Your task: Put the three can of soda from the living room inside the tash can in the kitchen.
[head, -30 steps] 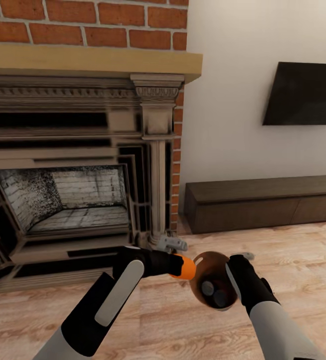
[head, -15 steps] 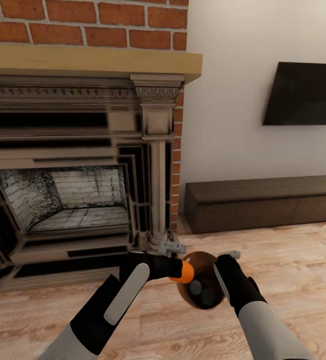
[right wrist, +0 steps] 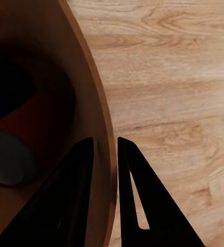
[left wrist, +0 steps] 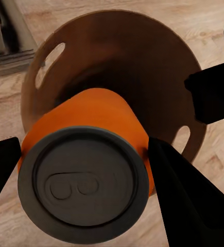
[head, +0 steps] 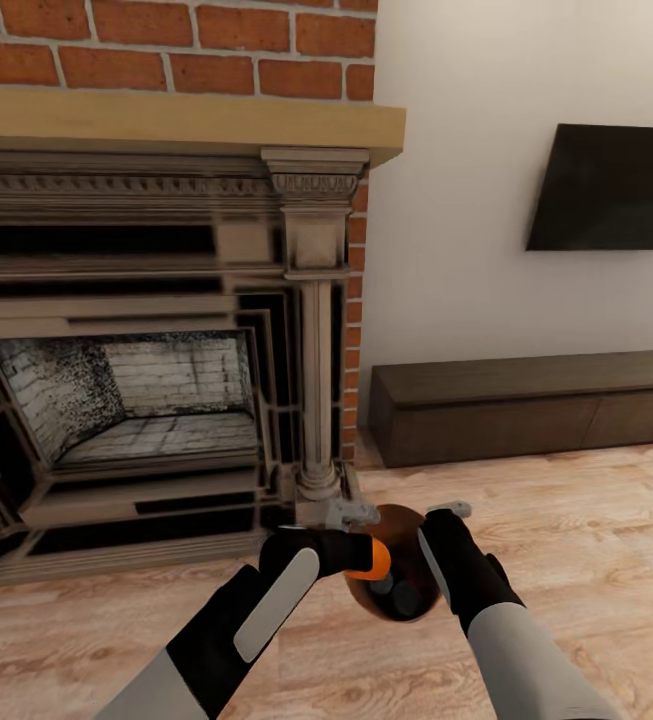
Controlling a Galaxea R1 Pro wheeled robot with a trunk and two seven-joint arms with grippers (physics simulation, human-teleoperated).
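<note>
Since a second ago both arms have drawn inward, the left one also a little down the head view: the trash can [head: 396,570] has shifted toward the fireplace [head: 156,400], and the soda can [head: 368,560] has closed on its mouth, while the room itself has not shifted.

Largest first. The trash can hangs in the air above the wood floor [head: 586,520], carried by the right arm and tipped so that its open mouth faces the left arm. The right pincer [right wrist: 105,149] is narrow, one finger inside the wall and one outside, pinching the rim. Two grey-topped cans [head: 398,594] already lie inside; the right wrist view shows one of them dimly, deep in shadow.

The third soda can is clamped across its body between the two black fingers [left wrist: 186,193] of the left pincer [head: 356,518]. Its long axis points straight into the bin, its grey top [left wrist: 83,182] facing back toward the left wrist camera. In the head view the can's far end sits at the rim, touching or just overlapping it; I cannot tell whether it has crossed the lip.

The left forearm reaches forward and inward, roughly level; the right forearm mirrors it. My judgement: the can lies ahead of the bin's centre, so a short push along that axis should come before letting go.
</note>
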